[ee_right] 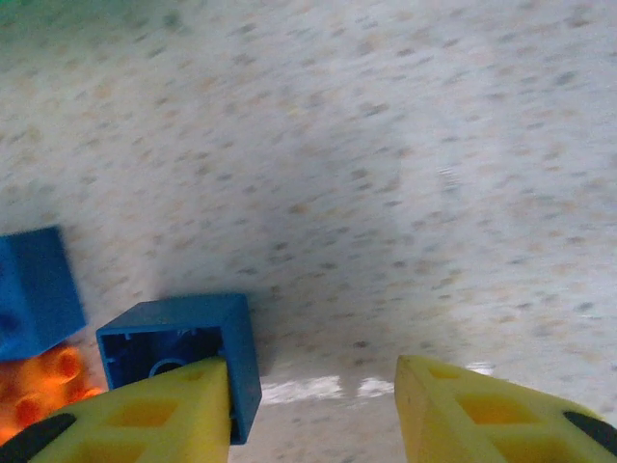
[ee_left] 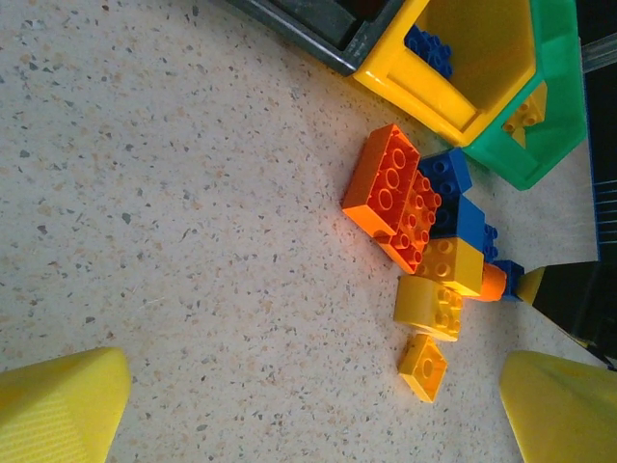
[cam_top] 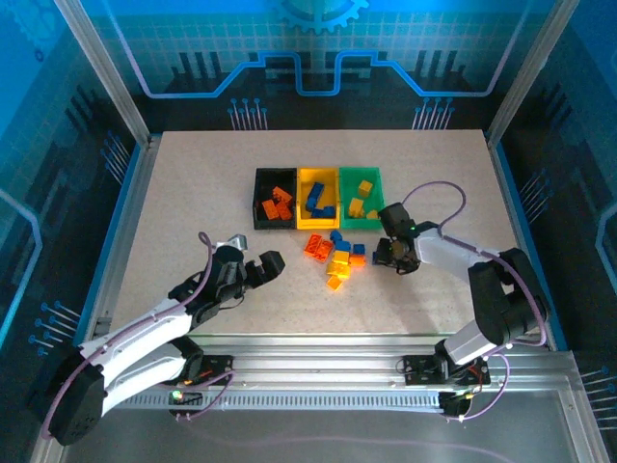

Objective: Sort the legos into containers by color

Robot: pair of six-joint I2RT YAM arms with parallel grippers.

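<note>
Top and wrist views, read left to right.

**Left gripper** (cam_top: pixel 265 265): hovers over bare speckled table (cam_top: pixel 193 193), left of the bricks. Its yellow fingers (ee_left: pixel 67 405) are spread fully apart and hold nothing.

**Black open-top rectangular plastic bin** (cam_top: pixel 258 198): holds orange bricks.

**Yellow plastic bin** (cam_top: pixel 303 198), touching the black one: holds blue bricks.

**Loose pile of small orange, yellow and blue plastic toy bricks** (cam_top: pixel 337 256): lies on the table just in front of the yellow bin and the next one. The bricks touch and partly overlap, and are not yet sorted.

**Green plastic bin** (cam_top: pixel 378 198), last in the row: holds yellow bricks.

**Right gripper** (cam_top: pixel 390 254): low at the pile's right edge. Its fingers stand apart with mostly bare table between them. A hollow blue brick (ee_right: pixel 183 338), tipped so that its open underside shows, sits at the tip of one finger (ee_right: pixel 145 415), with one wall on the gap side, but nothing is gripped.

**Handling (judgement).** The bricks are probably light, rigid and smooth-walled, and likely to skid or tip when nudged. Take hold across two opposite flat side walls. Avoid the studded top and the open underside. Single out an outlying brick first, since packed neighbours leave little room for a finger.
</note>
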